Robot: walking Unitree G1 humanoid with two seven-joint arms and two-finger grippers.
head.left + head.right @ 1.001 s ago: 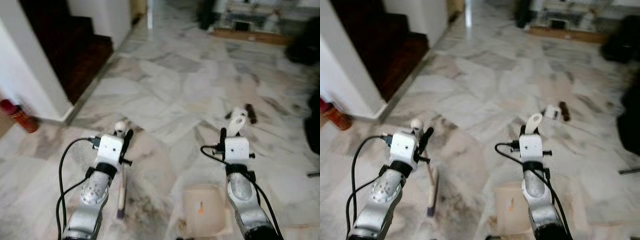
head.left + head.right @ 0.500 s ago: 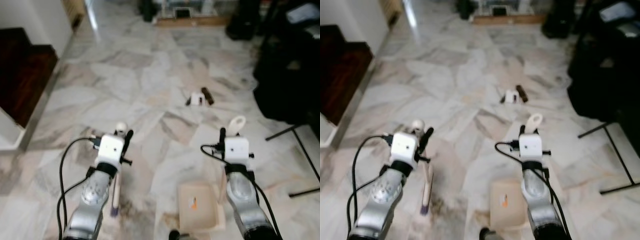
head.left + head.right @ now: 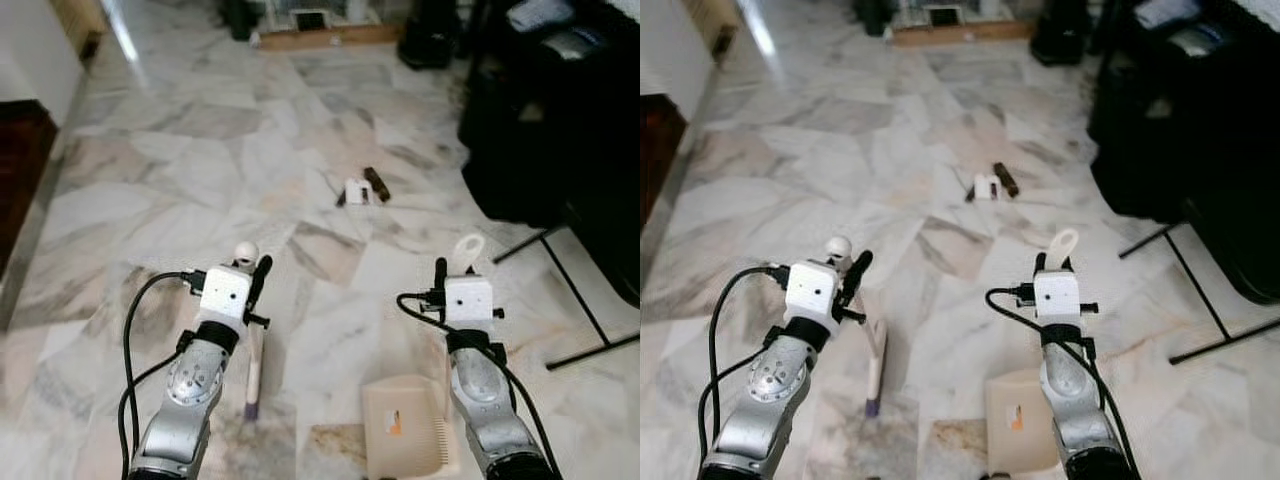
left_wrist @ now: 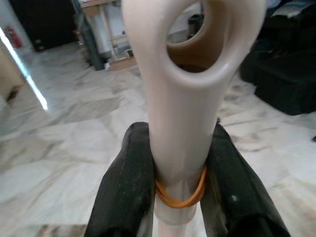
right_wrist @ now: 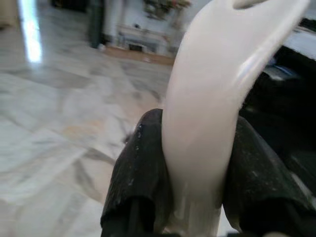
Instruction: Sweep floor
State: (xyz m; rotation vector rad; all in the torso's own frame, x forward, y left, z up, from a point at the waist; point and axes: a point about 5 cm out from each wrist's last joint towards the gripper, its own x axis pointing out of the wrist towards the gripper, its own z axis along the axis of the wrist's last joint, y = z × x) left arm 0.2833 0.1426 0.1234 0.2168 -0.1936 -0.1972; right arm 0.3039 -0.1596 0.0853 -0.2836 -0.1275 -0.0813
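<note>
My left gripper (image 3: 252,268) is shut on the cream handle of a hand brush (image 3: 253,365), whose body hangs down toward the marble floor (image 3: 190,170). In the left wrist view the black fingers (image 4: 126,182) clamp the handle above an orange rubber band. My right gripper (image 3: 452,270) is shut on the looped cream handle of a beige dustpan (image 3: 405,425), and its pan sits low in front of me. The right wrist view has fingers (image 5: 140,168) on both sides of that handle. Small litter (image 3: 360,188), one white bit and one dark brown bit, lies on the floor ahead of both grippers.
Black furniture (image 3: 540,110) fills the right side, with thin black stand legs (image 3: 580,310) spreading over the floor near my right arm. A dark wooden step (image 3: 18,170) and a white wall (image 3: 35,50) are at the left. A low wooden shelf (image 3: 320,35) stands far back.
The whole view has swung to the right: the stairs slid off to the left and the black furniture came in. Both arms keep their pose and their hold.
</note>
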